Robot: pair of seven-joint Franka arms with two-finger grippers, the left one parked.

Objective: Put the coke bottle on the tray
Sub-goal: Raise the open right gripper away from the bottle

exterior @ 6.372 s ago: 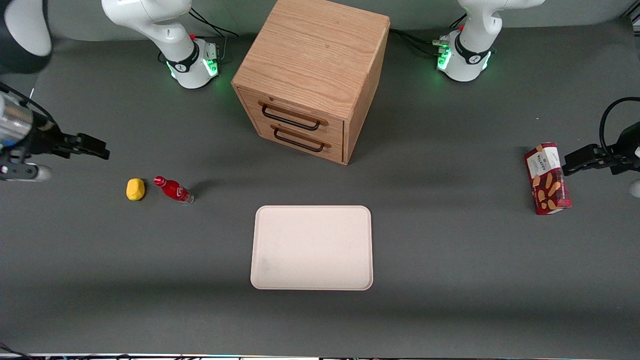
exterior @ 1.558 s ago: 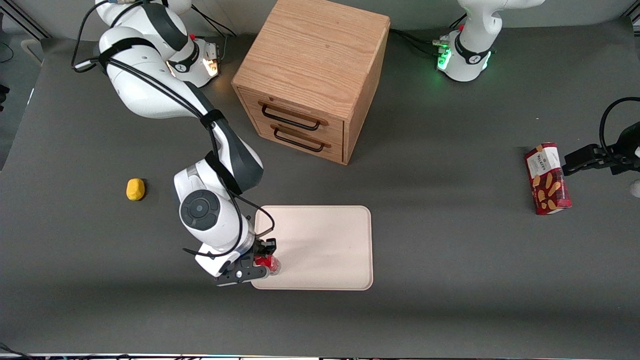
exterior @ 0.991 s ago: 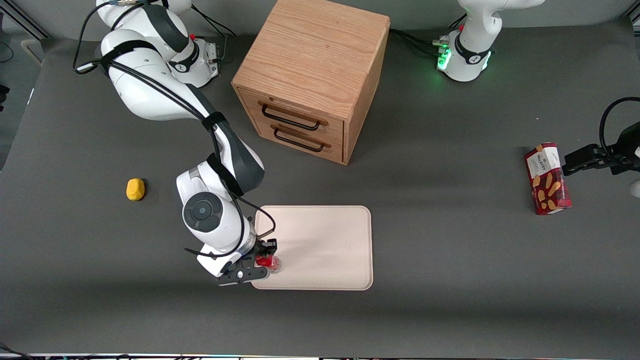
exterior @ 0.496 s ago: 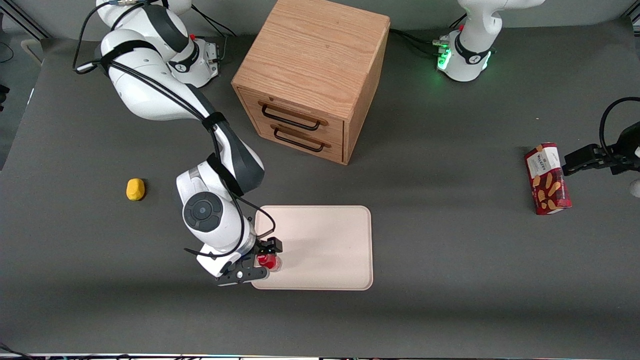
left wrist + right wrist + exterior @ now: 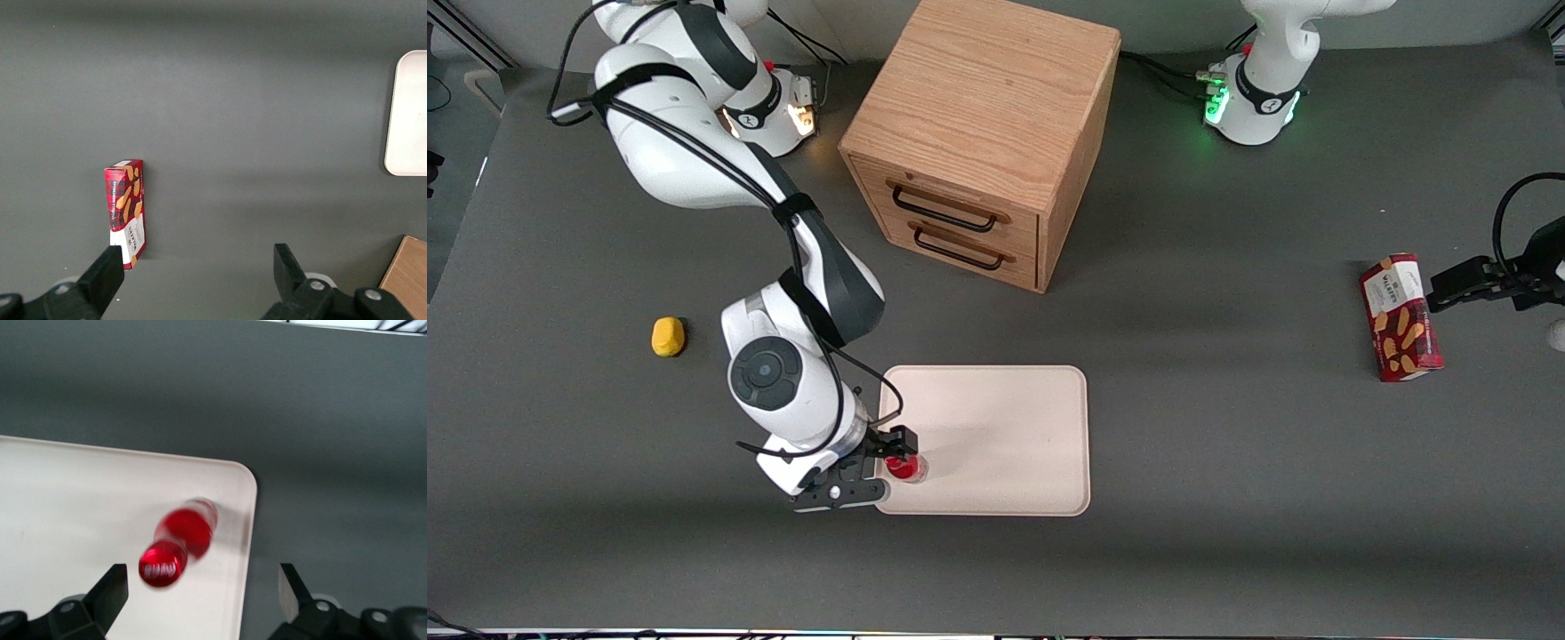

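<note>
Where dark grey table spreads: tray, bottle, parted end effector.

Red coke bottle, cream-white tray, black gripper, yellow lump

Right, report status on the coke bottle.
Gripper open, above tray's corner nearest working arm. Coke bottle released, upright on tray. Nothing in the way.
</note>
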